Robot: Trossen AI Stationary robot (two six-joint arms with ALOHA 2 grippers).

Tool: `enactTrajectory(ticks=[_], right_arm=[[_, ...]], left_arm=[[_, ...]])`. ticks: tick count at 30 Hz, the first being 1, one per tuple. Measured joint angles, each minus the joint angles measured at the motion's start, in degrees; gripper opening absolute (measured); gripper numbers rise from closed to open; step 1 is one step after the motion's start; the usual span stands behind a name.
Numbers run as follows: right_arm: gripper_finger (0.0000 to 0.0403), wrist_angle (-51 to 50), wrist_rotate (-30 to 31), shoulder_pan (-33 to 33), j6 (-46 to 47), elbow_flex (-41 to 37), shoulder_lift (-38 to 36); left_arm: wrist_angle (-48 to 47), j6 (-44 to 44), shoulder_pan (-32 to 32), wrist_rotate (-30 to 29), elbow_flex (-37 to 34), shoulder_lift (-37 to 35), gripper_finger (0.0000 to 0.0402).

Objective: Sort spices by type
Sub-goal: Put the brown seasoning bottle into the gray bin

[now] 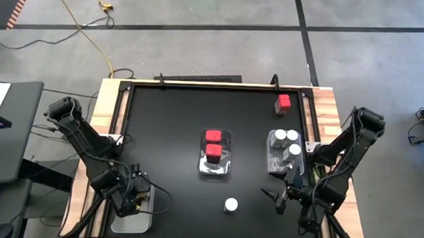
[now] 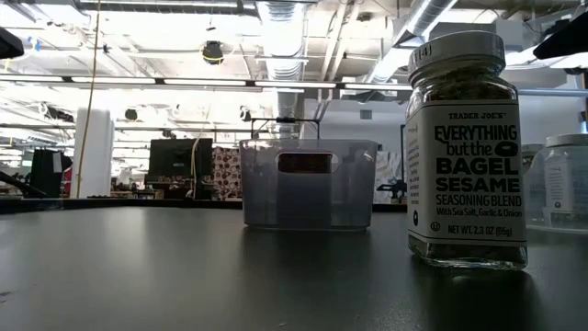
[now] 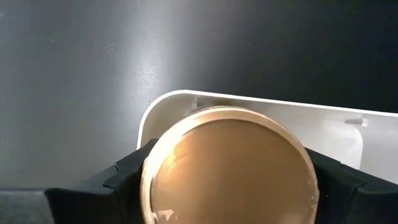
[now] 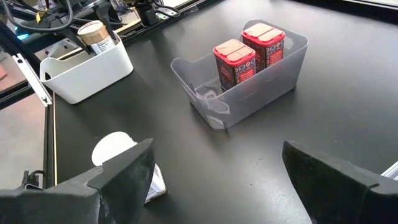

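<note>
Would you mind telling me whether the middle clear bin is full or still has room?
It has room. The bin holds two red spice tins at one end; its other end is bare.

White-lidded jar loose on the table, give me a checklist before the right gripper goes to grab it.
1. Right gripper open: ok.
2. White-lidded jar upright, standing alone: ok.
3. Jar inside the gripper's opening: not ok, it stands off to one side.
4. Space in the clear bin with the other white lids: ok, near end looks free.
5. Left gripper out of the way, holding a tan-lidded jar over the white bin: ok.
</note>
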Motion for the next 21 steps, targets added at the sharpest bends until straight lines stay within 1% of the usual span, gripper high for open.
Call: enactTrajectory(ticks=[6, 17, 21], right_arm=[[0.0377, 0.0, 0.0, 0.0, 0.0, 0.0, 0.0], [0.0377, 0.0, 0.0, 0.0, 0.0, 0.0, 0.0], [0.0377, 0.0, 0.0, 0.0, 0.0, 0.0, 0.0]], left_arm=[[0.2, 2.1, 0.0, -1.0, 0.1, 0.0, 0.0299], [0.4, 1.4, 0.0, -1.4, 0.1, 0.0, 0.03], [0.4, 0.4, 0.0, -0.9, 0.1, 0.0, 0.0307]])
